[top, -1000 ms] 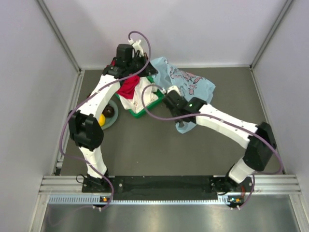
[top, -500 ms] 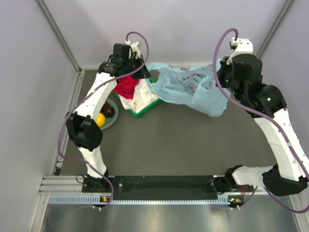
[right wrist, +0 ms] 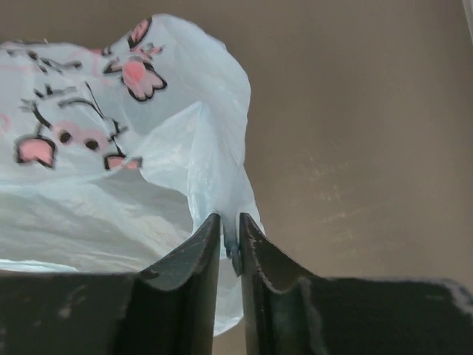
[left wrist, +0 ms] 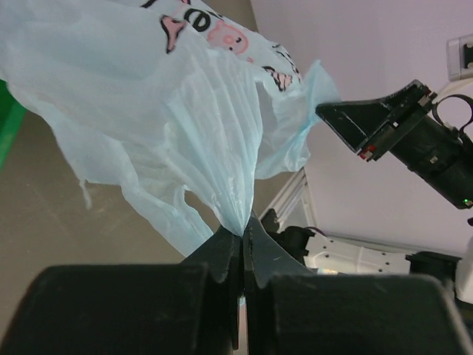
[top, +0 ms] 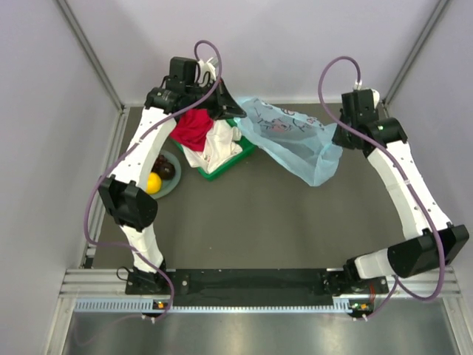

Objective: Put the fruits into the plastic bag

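Observation:
The light-blue plastic bag with pink printed marks hangs stretched between both grippers above the table. My left gripper is shut on its left edge; the left wrist view shows the film pinched at my gripper. My right gripper is shut on its right edge; the right wrist view shows the bag pinched at my gripper. The orange-yellow citrus and a dark round fruit lie on the grey-green plate at the left. My left arm hides the other fruits.
A green tray with a red cloth and white cloths sits under the left arm, between the plate and the bag. Grey walls close in the left, back and right. The right gripper shows in the left wrist view.
My right arm swung from the table's middle up and out to the right, pulling the bag's right edge with it. The bag now hangs spread between the grippers. The left arm shifted slightly.

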